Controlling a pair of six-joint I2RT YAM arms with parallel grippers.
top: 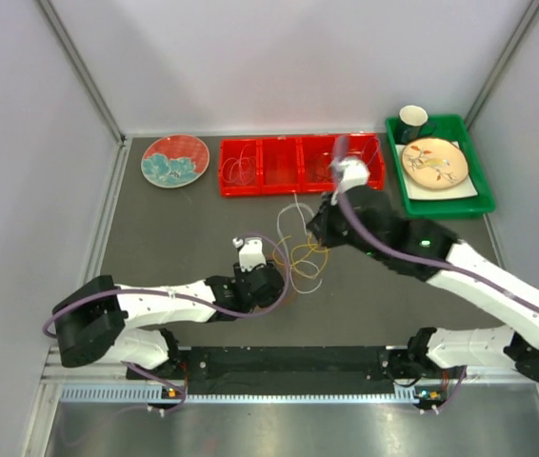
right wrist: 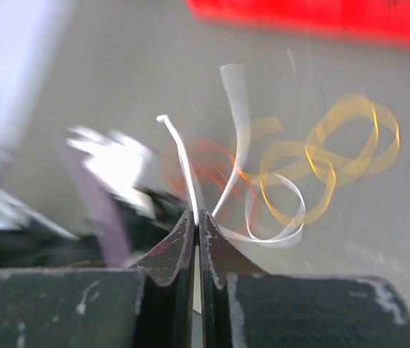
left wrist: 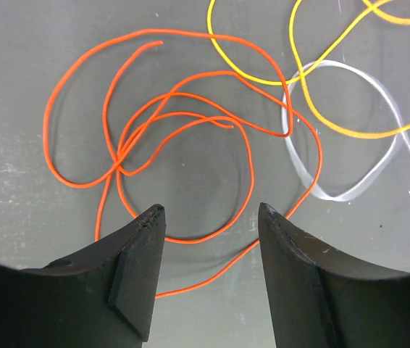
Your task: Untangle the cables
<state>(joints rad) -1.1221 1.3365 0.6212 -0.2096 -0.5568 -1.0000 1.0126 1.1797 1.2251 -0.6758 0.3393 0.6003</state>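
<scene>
A tangle of thin cables [top: 303, 252] lies on the grey table between my two arms. In the left wrist view, an orange cable [left wrist: 122, 168] lies in several loose loops, with a yellow cable [left wrist: 261, 81] and a white cable [left wrist: 335, 196] crossing at its right. My left gripper [left wrist: 211, 210] is open and empty just above the orange loops. It also shows in the top view [top: 284, 273]. My right gripper [right wrist: 197, 215] is shut on the white cable [right wrist: 180, 156], which rises from between its fingertips. That view is blurred. The right gripper also shows in the top view [top: 315, 228].
A red tray [top: 300, 191] with compartments stands at the back and holds a few thin cables [top: 241, 169]. A green tray [top: 479, 205] at the back right holds a plate [top: 434, 162] and a cup [top: 413, 119]. A patterned plate [top: 175, 160] lies at the back left.
</scene>
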